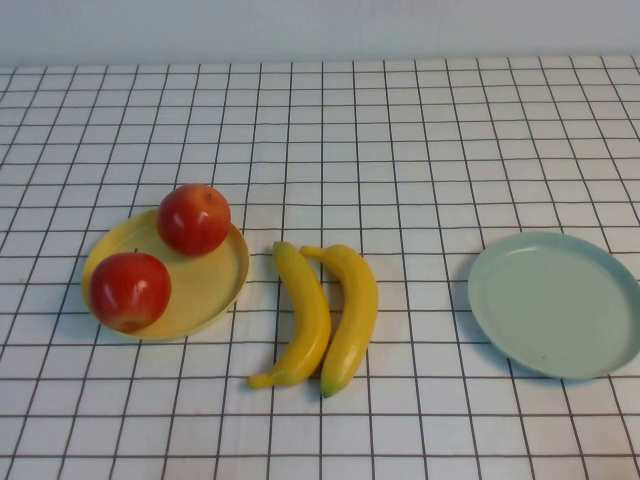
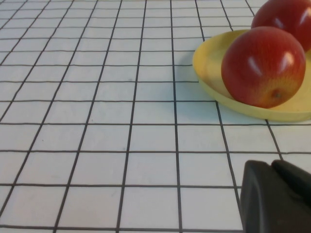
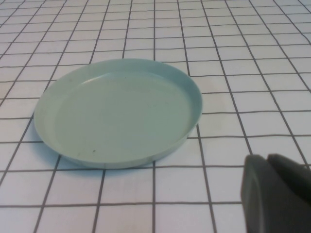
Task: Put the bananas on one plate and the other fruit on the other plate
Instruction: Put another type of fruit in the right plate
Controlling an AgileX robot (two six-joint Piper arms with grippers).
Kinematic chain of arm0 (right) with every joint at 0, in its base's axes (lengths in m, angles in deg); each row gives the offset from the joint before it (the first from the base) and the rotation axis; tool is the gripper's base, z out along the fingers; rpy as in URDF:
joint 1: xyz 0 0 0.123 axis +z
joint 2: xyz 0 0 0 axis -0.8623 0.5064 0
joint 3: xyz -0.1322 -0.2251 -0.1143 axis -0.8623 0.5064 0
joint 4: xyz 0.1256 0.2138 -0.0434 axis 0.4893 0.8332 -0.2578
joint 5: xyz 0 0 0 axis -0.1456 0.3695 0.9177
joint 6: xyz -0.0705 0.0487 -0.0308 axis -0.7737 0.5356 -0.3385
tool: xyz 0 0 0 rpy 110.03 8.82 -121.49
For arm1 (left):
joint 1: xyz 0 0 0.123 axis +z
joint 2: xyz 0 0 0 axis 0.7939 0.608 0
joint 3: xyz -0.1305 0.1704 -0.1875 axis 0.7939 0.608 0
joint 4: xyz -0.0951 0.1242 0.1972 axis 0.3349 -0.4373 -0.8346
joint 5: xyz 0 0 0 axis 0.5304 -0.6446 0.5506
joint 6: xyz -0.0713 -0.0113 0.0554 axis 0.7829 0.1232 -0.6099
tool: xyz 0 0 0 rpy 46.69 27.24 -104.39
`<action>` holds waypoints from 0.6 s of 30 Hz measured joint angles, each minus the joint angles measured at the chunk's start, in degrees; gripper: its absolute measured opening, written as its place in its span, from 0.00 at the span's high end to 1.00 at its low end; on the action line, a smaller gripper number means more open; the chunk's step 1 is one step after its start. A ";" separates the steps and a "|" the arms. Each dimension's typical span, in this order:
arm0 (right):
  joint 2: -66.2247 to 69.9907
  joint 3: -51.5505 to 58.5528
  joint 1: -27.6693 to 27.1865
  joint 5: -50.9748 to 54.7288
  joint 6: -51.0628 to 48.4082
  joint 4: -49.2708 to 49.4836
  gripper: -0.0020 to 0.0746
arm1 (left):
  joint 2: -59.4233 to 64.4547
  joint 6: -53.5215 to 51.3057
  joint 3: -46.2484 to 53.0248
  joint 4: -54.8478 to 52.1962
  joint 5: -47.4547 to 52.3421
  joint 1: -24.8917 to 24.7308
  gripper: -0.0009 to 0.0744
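Two red apples point(image 1: 194, 218) point(image 1: 130, 290) sit on the pale yellow plate point(image 1: 212, 282) at the left. Two yellow bananas point(image 1: 305, 315) point(image 1: 352, 315) lie side by side on the cloth at the middle, the right one with a greenish tip. The pale blue-green plate point(image 1: 555, 305) lies bare at the right. Neither arm shows in the high view. My left gripper point(image 2: 272, 165) is shut and empty, low over the cloth, short of the yellow plate point(image 2: 209, 58) and the nearer apple point(image 2: 263, 65). My right gripper point(image 3: 267, 158) is shut and empty, short of the blue-green plate point(image 3: 119, 111).
A white cloth with a black grid point(image 1: 400, 150) covers the whole table. A pale wall runs along the far edge.
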 joint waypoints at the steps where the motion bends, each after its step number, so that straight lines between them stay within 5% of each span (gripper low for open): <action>1: 0.00 0.00 0.00 0.00 0.00 0.00 1.00 | 0.00 0.00 0.00 0.00 0.00 0.00 0.99; 18: 0.00 0.00 0.00 -0.04 3.24 0.63 1.00 | 0.00 0.00 0.00 0.07 0.00 0.00 0.99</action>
